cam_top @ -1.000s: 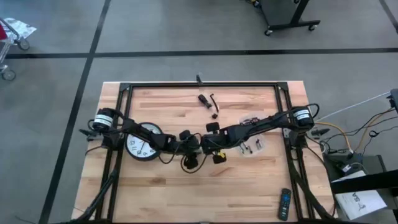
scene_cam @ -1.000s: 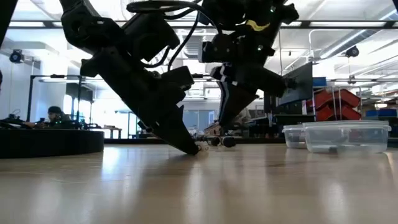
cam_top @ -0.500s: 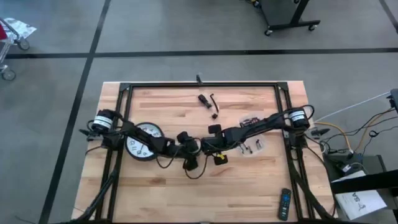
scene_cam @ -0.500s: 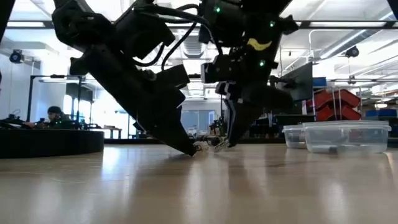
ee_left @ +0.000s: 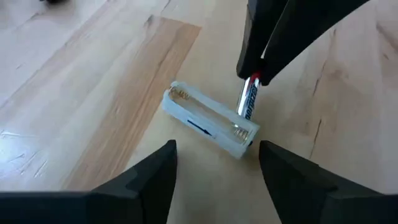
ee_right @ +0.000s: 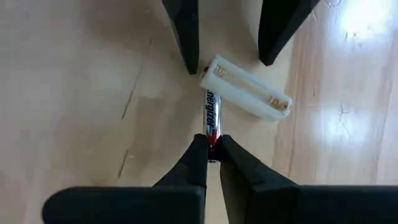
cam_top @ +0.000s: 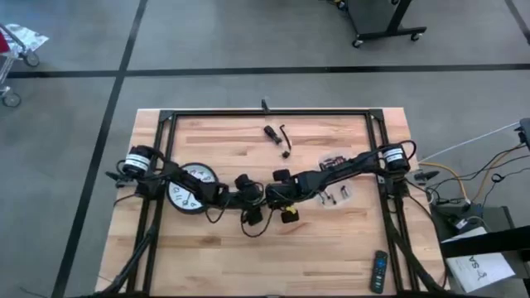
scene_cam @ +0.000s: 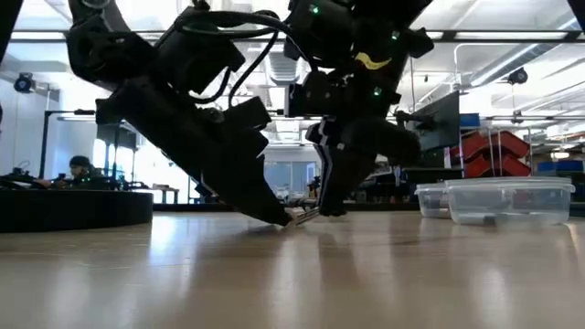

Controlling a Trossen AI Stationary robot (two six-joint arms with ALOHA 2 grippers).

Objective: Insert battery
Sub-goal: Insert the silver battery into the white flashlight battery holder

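A white, clear battery holder (ee_left: pixel 210 119) lies flat on the wooden table (cam_top: pixel 331 248), its open side up; it also shows in the right wrist view as the holder (ee_right: pixel 245 87). A silver and red battery (ee_right: pixel 211 115) slants down beside it, its free end by one end of the holder. My right gripper (ee_right: pixel 212 148) is shut on the battery. My left gripper (ee_left: pixel 217 168) is open, its fingers (ee_right: pixel 185 37) standing apart just behind the holder, tips low at the table (scene_cam: pixel 285 217). In the high view both grippers meet mid-table (cam_top: pixel 265 200) and hide the holder. My right gripper pinches the battery's red end (ee_right: pixel 212 138) between its two fingertips. The fingers come slanting down from the table's right side and lie along the battery. The battery tilts downward, with its silver free end (ee_left: pixel 246 114) at the holder's end.
A round white clock (cam_top: pixel 189 189) lies under the left arm. A clear plastic tub (scene_cam: pixel 494 201) stands at the right, below the right arm (cam_top: pixel 348 165). Small dark parts (cam_top: pixel 277 136) lie toward the far edge, a remote (cam_top: pixel 378 271) at the near right corner.
My right gripper has gone toward the table's left edge and down with the battery, from well above the table to the holder beside my left gripper's fingertips.
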